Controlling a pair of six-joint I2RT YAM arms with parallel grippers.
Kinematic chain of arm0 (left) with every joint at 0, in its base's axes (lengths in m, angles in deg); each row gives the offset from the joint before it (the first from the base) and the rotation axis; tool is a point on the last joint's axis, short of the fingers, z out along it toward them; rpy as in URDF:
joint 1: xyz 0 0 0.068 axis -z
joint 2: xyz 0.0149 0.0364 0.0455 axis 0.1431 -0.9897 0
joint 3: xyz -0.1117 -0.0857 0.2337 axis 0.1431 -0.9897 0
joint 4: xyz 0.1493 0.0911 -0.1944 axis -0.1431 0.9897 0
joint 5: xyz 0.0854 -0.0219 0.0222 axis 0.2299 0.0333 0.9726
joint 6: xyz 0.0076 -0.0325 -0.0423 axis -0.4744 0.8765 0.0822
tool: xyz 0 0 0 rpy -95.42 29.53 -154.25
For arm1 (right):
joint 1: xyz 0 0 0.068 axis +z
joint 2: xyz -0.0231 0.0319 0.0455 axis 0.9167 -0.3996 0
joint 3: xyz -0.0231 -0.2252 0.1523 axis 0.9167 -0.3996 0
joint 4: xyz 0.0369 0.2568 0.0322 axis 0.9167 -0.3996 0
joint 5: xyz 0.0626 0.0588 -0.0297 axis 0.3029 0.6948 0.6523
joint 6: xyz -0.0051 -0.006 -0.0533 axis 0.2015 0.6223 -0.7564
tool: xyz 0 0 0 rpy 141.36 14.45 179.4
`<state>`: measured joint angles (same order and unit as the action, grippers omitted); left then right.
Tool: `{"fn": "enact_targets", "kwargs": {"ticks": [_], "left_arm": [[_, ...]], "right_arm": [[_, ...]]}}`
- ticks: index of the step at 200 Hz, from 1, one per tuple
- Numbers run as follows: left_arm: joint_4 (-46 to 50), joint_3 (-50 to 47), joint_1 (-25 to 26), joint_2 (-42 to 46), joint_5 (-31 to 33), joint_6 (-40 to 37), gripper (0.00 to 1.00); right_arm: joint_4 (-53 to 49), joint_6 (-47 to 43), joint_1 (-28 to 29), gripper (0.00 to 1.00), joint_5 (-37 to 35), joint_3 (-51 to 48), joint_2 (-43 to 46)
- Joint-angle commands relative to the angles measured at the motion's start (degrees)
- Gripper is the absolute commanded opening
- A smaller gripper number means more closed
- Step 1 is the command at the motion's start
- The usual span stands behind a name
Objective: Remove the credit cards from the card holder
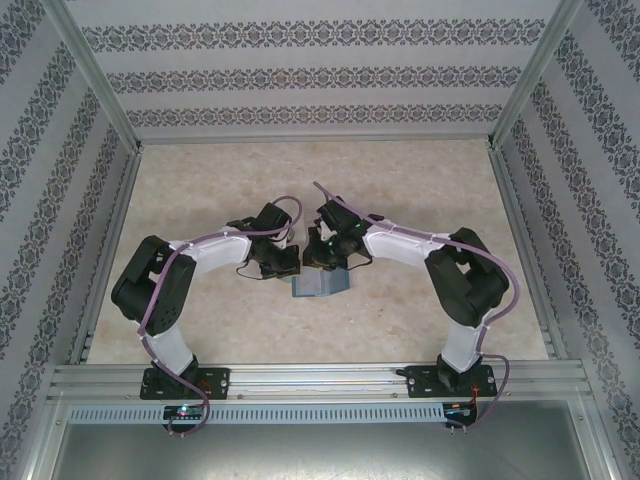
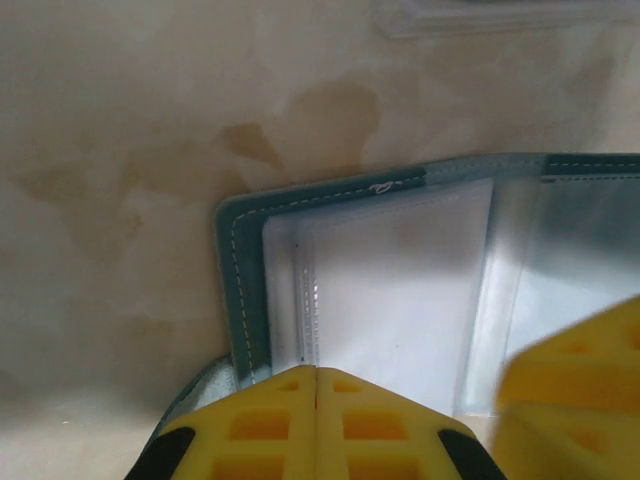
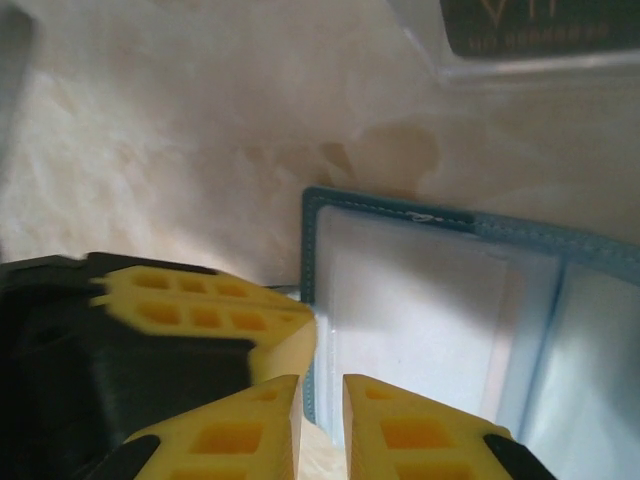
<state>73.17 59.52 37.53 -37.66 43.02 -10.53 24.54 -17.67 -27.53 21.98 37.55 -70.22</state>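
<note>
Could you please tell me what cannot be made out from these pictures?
Top external: the card holder is too small to show what its sleeves hold.
Left wrist: the left gripper hides what it pinches, if anything.
Right wrist: a dark card in clear plastic is cut off by the top edge, its print blurred.

The place was a robotics lab's test cell, not a lived-in room. Bare aluminium posts (image 1: 95,75) framed a marble-patterned tabletop (image 1: 420,170). The walls (image 1: 320,80) were flat panels papered in striped damask, like a stage set. A left arm (image 1: 160,290) and a right arm (image 1: 465,290), black and white, stood bolted to a metal rail (image 1: 320,375) at the near edge. Purple cables (image 1: 205,395) trailed towards a slotted duct (image 1: 320,412).
</note>
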Motion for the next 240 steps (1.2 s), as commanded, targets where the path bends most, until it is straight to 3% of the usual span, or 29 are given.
{"fn": "enact_targets", "kwargs": {"ticks": [1, 92, 240], "left_arm": [[0.29, -1.98, 0.46, 0.13, 0.99, -0.82, 0.0], [-2.49, -4.42, 0.42, 0.8, 0.43, 0.82, 0.0], [-1.32, -3.27, 0.41, 0.79, 0.78, 0.63, 0.0]], "right_arm": [[0.88, 3.45, 0.88, 0.21, 1.33, 1.99, -1.95], [-4.53, 1.47, 1.38, 0.32, -2.41, 2.81, -6.61], [-16.47, -5.19, 2.32, 0.51, -13.05, 6.91, -6.92]]}}
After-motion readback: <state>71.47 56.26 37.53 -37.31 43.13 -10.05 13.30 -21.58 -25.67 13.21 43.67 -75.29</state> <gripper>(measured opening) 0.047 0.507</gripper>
